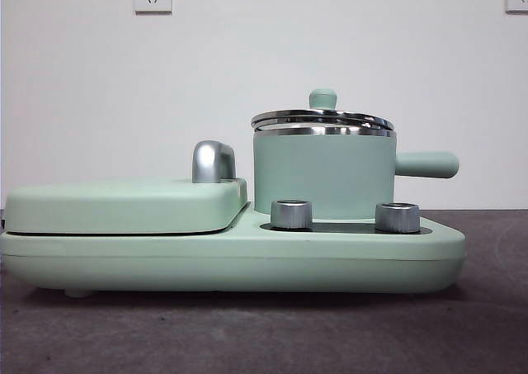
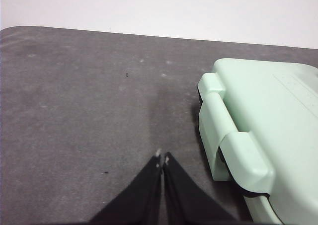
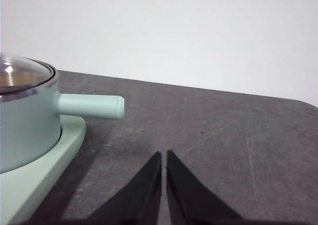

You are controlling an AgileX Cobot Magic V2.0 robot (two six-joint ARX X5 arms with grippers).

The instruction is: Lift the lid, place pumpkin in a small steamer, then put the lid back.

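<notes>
The small steamer [image 1: 323, 176] is a mint-green pot with a stubby side handle [image 1: 426, 165], standing on the right half of the base unit. The lid [image 1: 322, 120] rests on it, glass with a steel rim and a mint knob [image 1: 322, 98]. In the right wrist view the small steamer [image 3: 27, 125] and the lid [image 3: 22, 76] show at one edge, with my right gripper [image 3: 164, 154] shut and empty over bare table beside the handle [image 3: 92, 106]. My left gripper [image 2: 162, 159] is shut and empty above the table beside the grill cover [image 2: 268, 130]. The pumpkin is out of view.
A wide mint-green base unit [image 1: 231, 258] with two steel dials [image 1: 291, 214] fills the front view. Its flat grill cover [image 1: 124, 205] has a steel handle [image 1: 213, 161]. Dark grey table [image 1: 264, 333] lies around it, with a white wall behind.
</notes>
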